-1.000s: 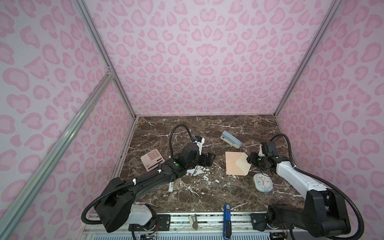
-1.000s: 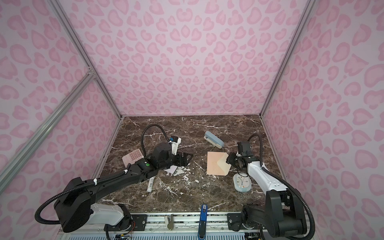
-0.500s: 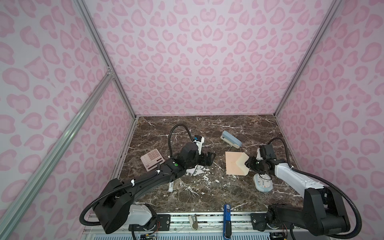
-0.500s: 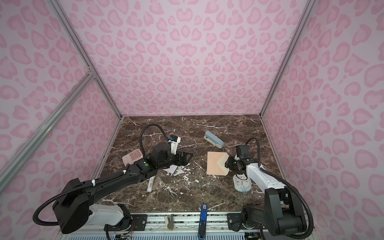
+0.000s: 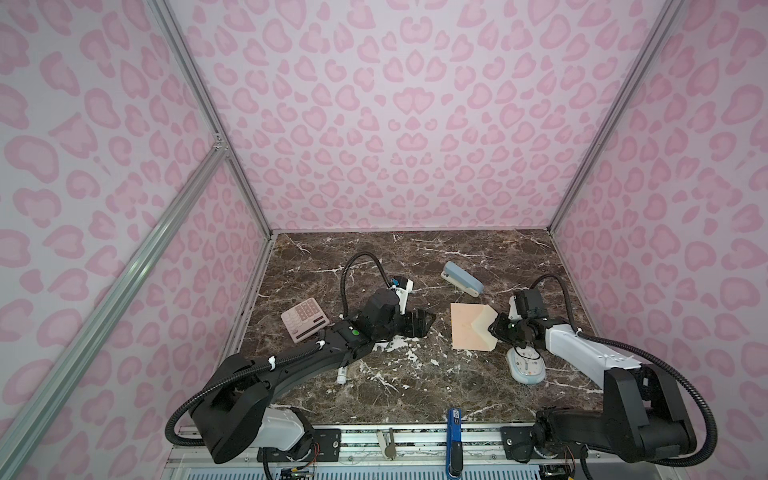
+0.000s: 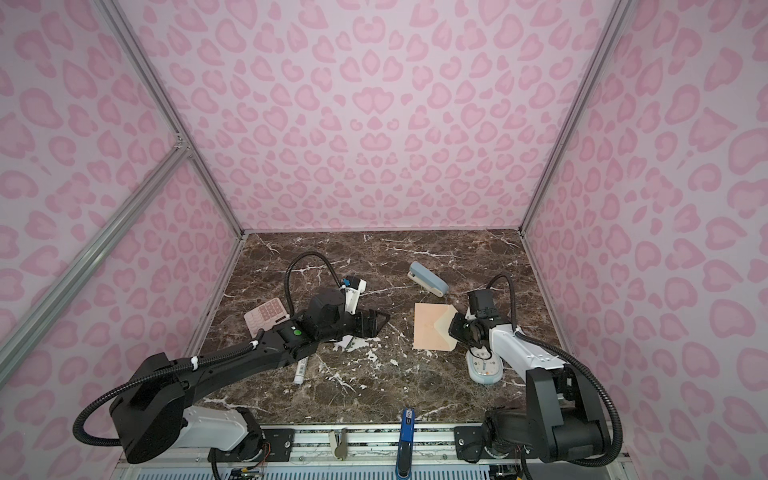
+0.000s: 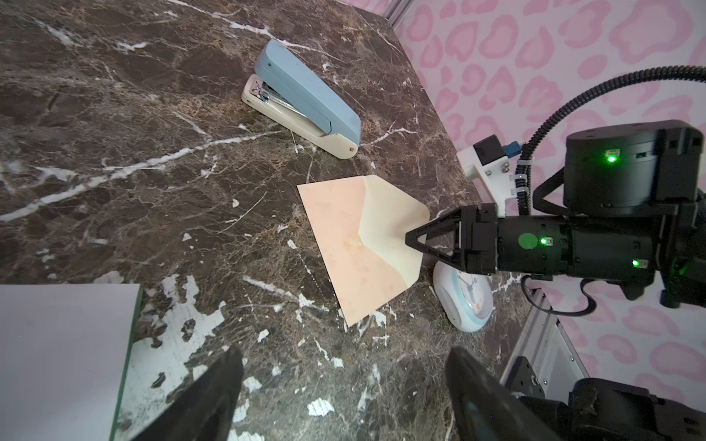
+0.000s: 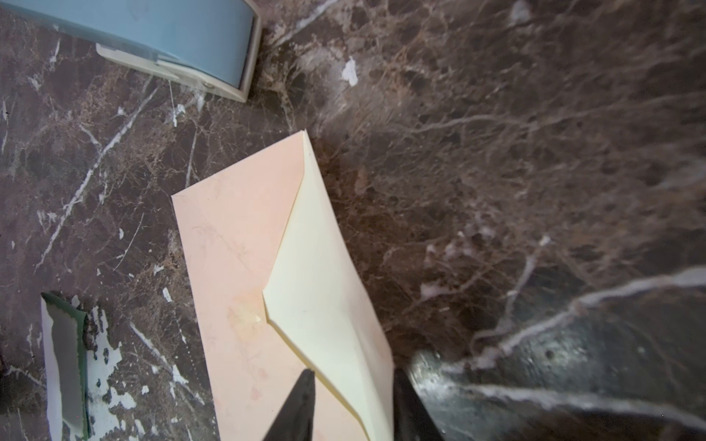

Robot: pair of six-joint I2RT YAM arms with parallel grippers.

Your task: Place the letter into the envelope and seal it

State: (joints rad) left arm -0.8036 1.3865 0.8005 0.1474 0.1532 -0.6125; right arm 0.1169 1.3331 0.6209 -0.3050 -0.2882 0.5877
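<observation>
Left wrist view is showing the envelope (image 7: 344,244) lying flat, the letter (image 7: 65,359) lying outside it beside my wide, empty left gripper (image 7: 344,401). My right gripper (image 8: 353,376) is straddling the raised flap (image 8: 324,275), jaws part open, likely propping the mouth.

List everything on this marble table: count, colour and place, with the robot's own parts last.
flat paper envelope: one, peach-orange, cream flap open, right of centre.
flat card letter: one, white with green edge, beneath the left arm.
plastic stapler: one, light blue over cream, behind the envelope.
keyed calculator: one, pink, left side.
small clock: one, white and pale blue, under the right arm.
marker pen: one, white, beside the left arm.
marble table: one, dark brown, white-veined.
left claw: one, black, open and empty, left of the envelope.
right claw: one, black, jaws either side of the envelope's flap.
</observation>
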